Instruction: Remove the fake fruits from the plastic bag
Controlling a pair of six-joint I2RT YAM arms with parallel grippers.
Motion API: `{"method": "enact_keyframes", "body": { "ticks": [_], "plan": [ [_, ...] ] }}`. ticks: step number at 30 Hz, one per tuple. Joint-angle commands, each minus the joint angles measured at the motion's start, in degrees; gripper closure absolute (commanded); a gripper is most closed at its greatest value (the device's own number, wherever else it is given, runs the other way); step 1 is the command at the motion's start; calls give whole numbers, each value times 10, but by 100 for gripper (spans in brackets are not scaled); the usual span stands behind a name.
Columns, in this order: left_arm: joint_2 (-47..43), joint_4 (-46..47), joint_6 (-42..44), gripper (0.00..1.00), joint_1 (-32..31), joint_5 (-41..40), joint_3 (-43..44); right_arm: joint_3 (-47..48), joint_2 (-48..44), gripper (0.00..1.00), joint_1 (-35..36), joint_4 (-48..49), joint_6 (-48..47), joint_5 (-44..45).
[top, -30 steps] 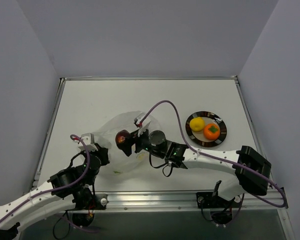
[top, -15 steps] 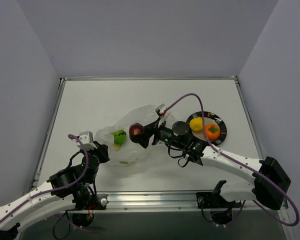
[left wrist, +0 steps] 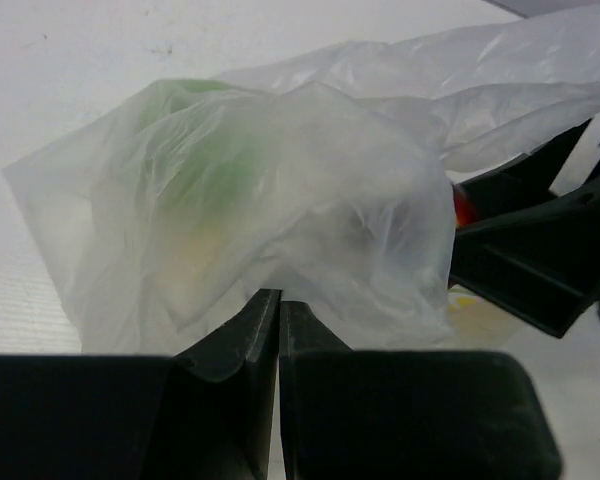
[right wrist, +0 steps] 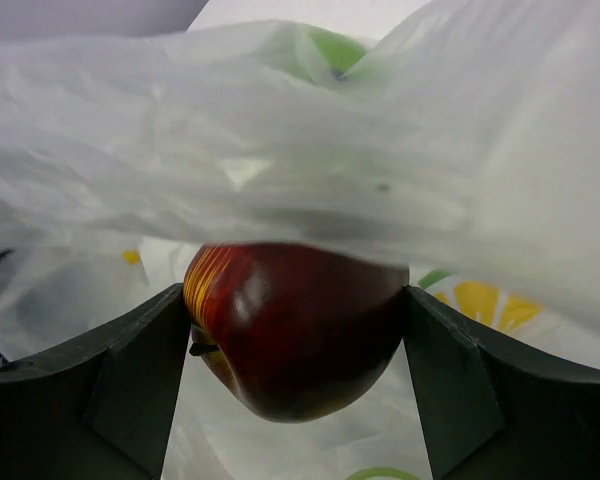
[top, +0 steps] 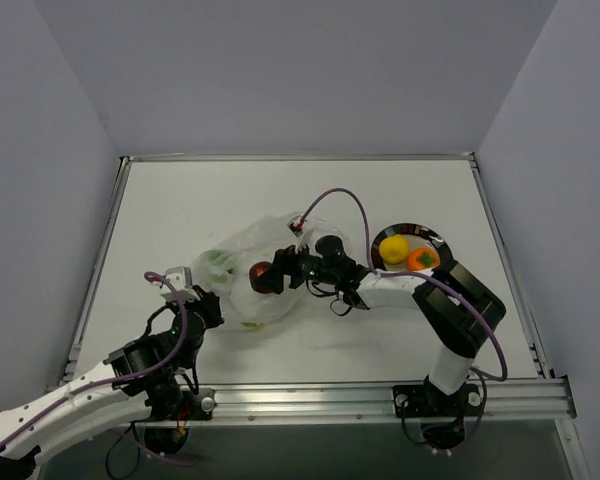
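End effector on translucent bag (crinkly)

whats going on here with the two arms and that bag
The left gripper is shut near the plastic bag. The right gripper has a dark red apple clamped between its jaws, with bag film draped over it, so it is not out yet. A green fruit shows through the plastic. A yellow fruit and an orange fruit sit on the dark plate.
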Motion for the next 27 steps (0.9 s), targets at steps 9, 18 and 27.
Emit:
{"method": "enact_keyframes", "body": {
  "ticks": [9,18,27],
  "plan": [
    [104,114,-18,98,7,-12,-35,64,-107,45,50,12,-3,-42],
    [120,161,9,98,53,16,-16,53,-237,44,85,-161,-59,126],
    [80,134,12,98,63,63,-15,-50,-456,46,40,-319,-26,562]
  ]
}}
